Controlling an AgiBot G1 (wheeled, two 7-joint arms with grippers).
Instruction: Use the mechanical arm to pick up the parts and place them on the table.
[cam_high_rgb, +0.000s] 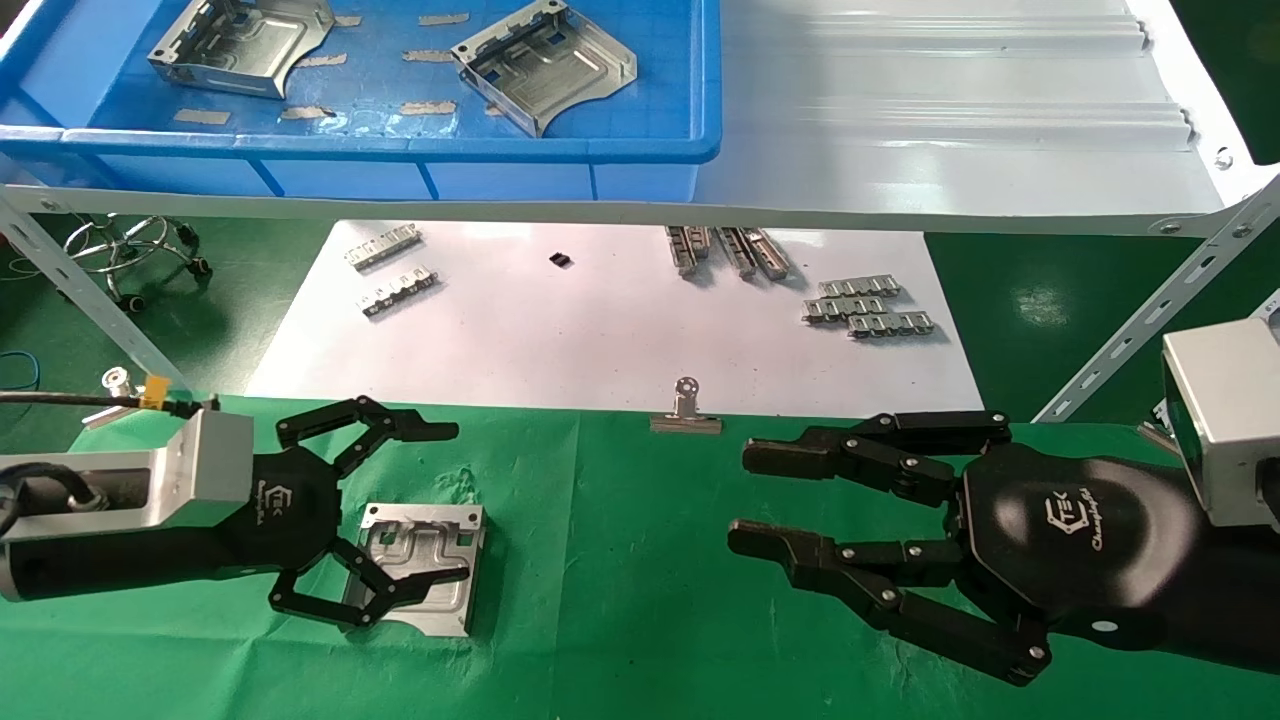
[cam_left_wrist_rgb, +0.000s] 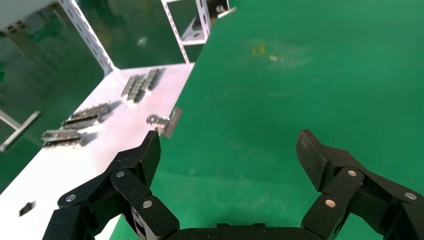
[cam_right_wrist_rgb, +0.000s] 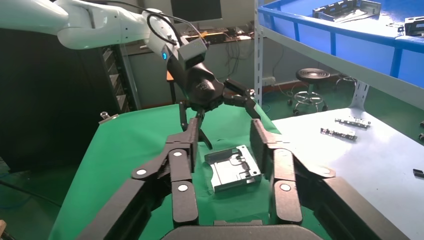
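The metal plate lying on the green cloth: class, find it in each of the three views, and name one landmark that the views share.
Head view: the plate lies low and left, under the open left hand.
Left wrist view: not in it.
Right wrist view: centre, beyond the right hand's fingers.
Shared landmark: the green cloth.

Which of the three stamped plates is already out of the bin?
The plate lying on the green table under the open left gripper; the other two remain in the blue bin.

Blue bin (cam_high_rgb: 640, 150) on white shelf (cam_high_rgb: 950, 130), toothed metal strips (cam_high_rgb: 868, 308) on white sheet (cam_high_rgb: 600, 330), binder clip (cam_high_rgb: 686, 410), stool (cam_high_rgb: 130, 250)
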